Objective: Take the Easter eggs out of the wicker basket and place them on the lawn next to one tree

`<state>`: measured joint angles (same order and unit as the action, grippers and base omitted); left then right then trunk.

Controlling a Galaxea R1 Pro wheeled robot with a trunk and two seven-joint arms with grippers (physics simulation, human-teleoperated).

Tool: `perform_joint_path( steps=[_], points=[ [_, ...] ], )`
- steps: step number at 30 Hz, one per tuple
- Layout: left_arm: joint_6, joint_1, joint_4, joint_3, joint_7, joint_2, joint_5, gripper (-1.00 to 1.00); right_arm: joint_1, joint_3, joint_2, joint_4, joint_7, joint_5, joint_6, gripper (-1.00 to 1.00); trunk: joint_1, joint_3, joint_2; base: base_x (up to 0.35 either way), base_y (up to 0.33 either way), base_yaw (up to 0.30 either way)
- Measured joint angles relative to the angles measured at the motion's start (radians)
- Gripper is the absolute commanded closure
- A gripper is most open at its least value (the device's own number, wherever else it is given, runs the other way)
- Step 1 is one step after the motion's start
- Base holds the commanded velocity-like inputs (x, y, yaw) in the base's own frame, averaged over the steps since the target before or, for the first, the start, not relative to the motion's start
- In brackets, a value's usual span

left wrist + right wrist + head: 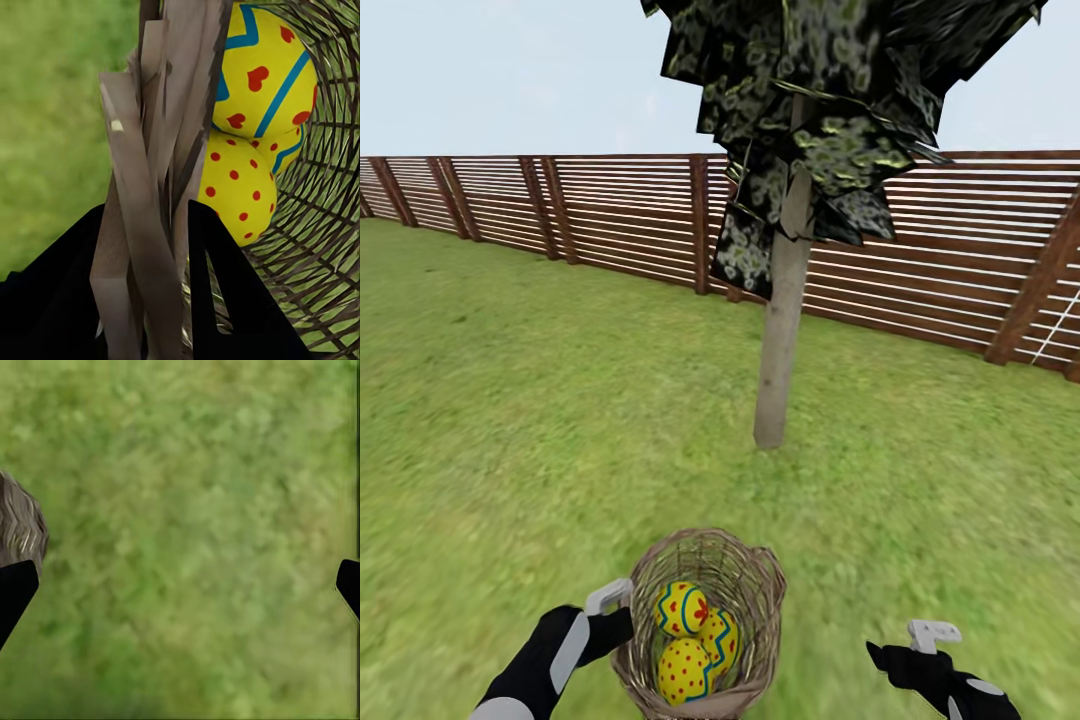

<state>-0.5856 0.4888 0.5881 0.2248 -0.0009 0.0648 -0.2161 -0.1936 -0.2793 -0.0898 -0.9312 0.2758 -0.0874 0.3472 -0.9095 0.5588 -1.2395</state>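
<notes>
Ground cover is green grass [560,400], flat and evenly lit, extending from near to far. A brown horizontal-slat wooden fence [620,210] with darker posts closes the far side, running from the far left and drawing nearer toward the right. One pale-trunked tree [780,330] stands mid-ground (foliage dark, mottled white-green). Above the fence, a pale, hazy blue sky [510,70]; diffuse daylight.

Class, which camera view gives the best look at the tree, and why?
The head view: the tree stands whole on the lawn ahead, pale trunk under dark mottled leaves. The left wrist view looks at the wicker basket and eggs instead; the right wrist view looks down on grass.
</notes>
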Motion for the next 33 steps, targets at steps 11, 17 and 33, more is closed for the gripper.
perform_joint_path(
  steps=[11, 17, 33],
  points=[
    [0.002, 0.0, 0.006, 0.002, 0.0, -0.005, 0.001, 1.0, 0.0, 0.0, -0.001, -0.002, 0.001, 0.001, 0.002, -1.0, 0.0, 0.0, 0.0, 0.272, -0.184, 0.0],
    [0.011, 0.0, 0.007, 0.028, 0.0, -0.006, 0.0, 1.0, 0.0, 0.0, 0.0, -0.002, 0.001, 0.001, 0.002, -1.0, 0.0, 0.0, 0.0, 0.272, -0.184, 0.0],
    [0.018, -0.041, -0.006, 0.039, -0.006, -0.061, -0.004, 1.0, -0.004, 0.046, 0.009, 0.027, -0.012, 0.001, -0.011, -1.0, 0.0, 0.0, 0.0, 0.163, 0.0, 0.0]
  ],
)
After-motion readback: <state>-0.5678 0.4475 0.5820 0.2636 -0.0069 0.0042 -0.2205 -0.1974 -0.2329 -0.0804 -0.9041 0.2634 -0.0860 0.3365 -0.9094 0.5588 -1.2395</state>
